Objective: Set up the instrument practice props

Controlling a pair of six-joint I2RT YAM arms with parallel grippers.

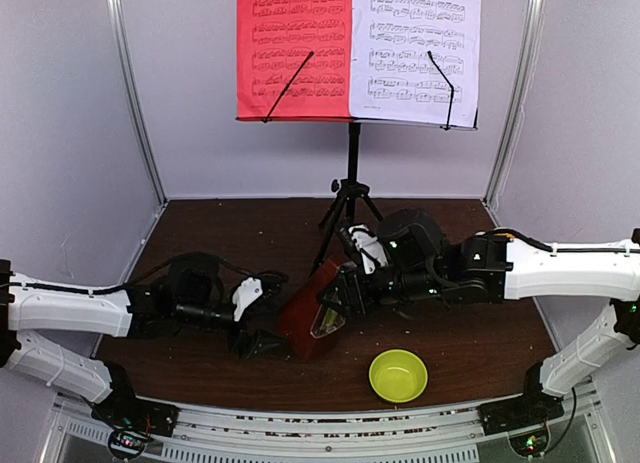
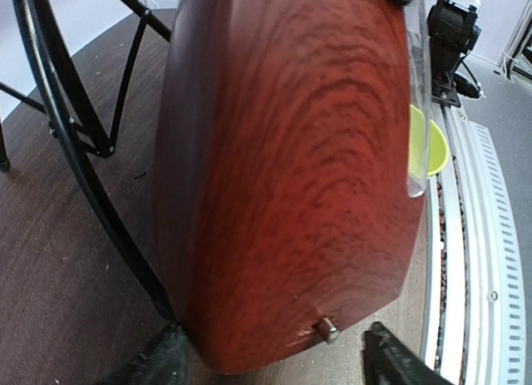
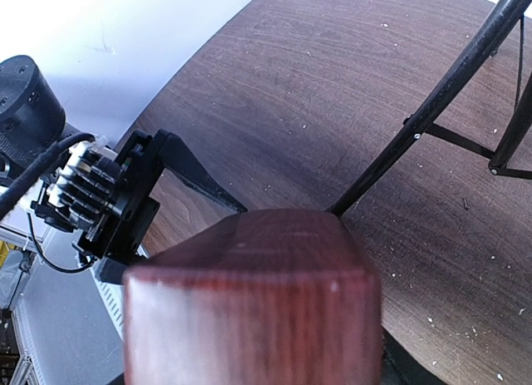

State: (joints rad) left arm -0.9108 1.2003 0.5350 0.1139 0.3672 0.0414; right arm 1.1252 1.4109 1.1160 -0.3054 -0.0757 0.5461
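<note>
The brown pyramid metronome (image 1: 312, 321) hangs tilted over the table's middle, its clear cover facing down and front. My right gripper (image 1: 345, 288) is shut on its narrow top, which fills the right wrist view (image 3: 258, 302); its fingers are mostly hidden there. My left gripper (image 1: 266, 315) is open, its fingertips either side of the metronome's wide base (image 2: 291, 169), with a gap on the right side. The black music stand (image 1: 352, 153) stands at the back, holding the red sheet (image 1: 293, 48) and the white sheet (image 1: 415, 43) side by side.
The yellow-green bowl (image 1: 398, 375) sits near the front edge, right of the metronome; it also shows in the left wrist view (image 2: 434, 148). The stand's tripod legs (image 2: 83, 177) reach down just behind the metronome (image 3: 432, 111). The brown table (image 1: 230, 233) is walled by white panels.
</note>
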